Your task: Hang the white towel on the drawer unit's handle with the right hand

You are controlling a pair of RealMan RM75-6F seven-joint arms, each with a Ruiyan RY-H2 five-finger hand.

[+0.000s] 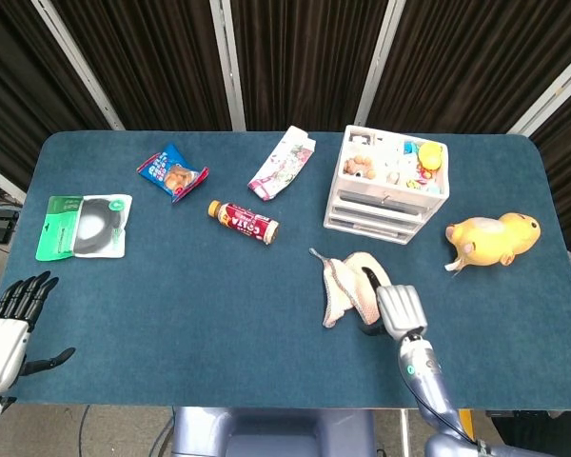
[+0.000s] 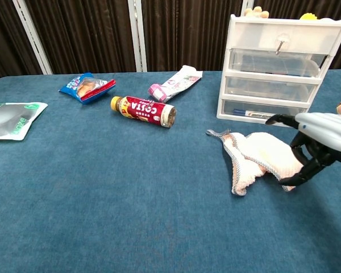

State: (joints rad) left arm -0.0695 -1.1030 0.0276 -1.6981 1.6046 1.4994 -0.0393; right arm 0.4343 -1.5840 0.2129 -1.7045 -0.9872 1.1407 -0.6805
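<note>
The white towel (image 1: pixel 345 283) (image 2: pixel 253 155) lies crumpled on the blue table in front of the drawer unit (image 1: pixel 387 185) (image 2: pixel 284 71). The unit is white with three clear drawers, and a small handle (image 2: pixel 281 41) sticks out of its top front. My right hand (image 1: pixel 398 308) (image 2: pixel 319 140) is over the towel's right end, its dark fingers (image 2: pixel 281 119) spread above the cloth and the thumb beside the towel's near edge. It grips nothing. My left hand (image 1: pixel 9 323) hovers over the front left edge, fingers apart and empty; the chest view does not show it.
A yellow animal toy (image 1: pixel 494 238) lies right of the drawer unit. A red bottle (image 1: pixel 243 221) (image 2: pixel 143 111) lies on its side left of the towel. Further back and left are a pink-white packet (image 1: pixel 283 162), a blue snack bag (image 1: pixel 173 172) and a green-white pouch (image 1: pixel 84 227).
</note>
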